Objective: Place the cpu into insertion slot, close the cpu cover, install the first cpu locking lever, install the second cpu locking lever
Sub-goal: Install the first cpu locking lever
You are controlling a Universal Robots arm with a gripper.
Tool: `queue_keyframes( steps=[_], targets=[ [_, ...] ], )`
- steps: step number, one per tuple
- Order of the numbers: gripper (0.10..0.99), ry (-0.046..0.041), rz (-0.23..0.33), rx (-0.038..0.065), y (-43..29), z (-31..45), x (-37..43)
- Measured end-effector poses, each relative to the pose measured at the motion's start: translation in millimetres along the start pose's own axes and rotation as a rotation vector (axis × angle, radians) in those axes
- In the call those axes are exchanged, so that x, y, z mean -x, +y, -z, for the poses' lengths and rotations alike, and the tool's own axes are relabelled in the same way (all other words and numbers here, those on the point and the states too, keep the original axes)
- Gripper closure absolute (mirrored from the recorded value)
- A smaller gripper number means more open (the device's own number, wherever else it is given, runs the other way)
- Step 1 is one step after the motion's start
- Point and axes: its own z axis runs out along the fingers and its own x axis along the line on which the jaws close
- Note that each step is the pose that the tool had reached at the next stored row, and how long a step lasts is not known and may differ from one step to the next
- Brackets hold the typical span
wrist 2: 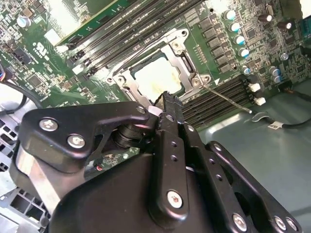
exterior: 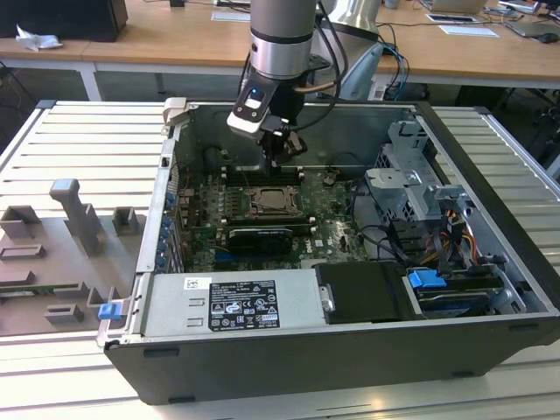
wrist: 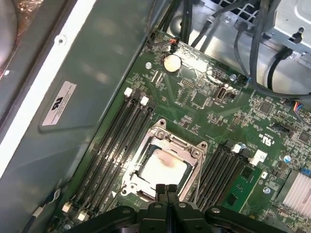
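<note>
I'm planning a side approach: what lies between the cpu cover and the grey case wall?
In the first wrist view, a bank of long black memory slots lies between the cpu cover and the case wall; a locking lever also sticks out there.

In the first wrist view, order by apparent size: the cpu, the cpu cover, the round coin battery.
Largest: cpu cover.
Then: cpu, framed inside its cut-out.
Smallest: round coin battery, though farther from the camera.

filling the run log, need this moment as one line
cpu: seated | cpu cover: down over cpu | gripper: shut, tips at cover edge | locking lever: sticking out
</note>
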Motion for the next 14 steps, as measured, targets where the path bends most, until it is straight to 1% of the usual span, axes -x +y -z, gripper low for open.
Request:
queue_keyframes(
  steps=[4, 6, 11, 14],
  targets=[
    [0.98, 0.0008, 0.072, 0.0, 0.0, 0.0, 0.0],
    [0.98, 0.0011, 0.096, 0.0, 0.0, 0.0, 0.0],
    [0.98, 0.0014, 0.132, 0.0, 0.0, 0.0, 0.0],
    [0.98, 0.0018, 0.17, 0.0, 0.0, 0.0, 0.0]
  ],
)
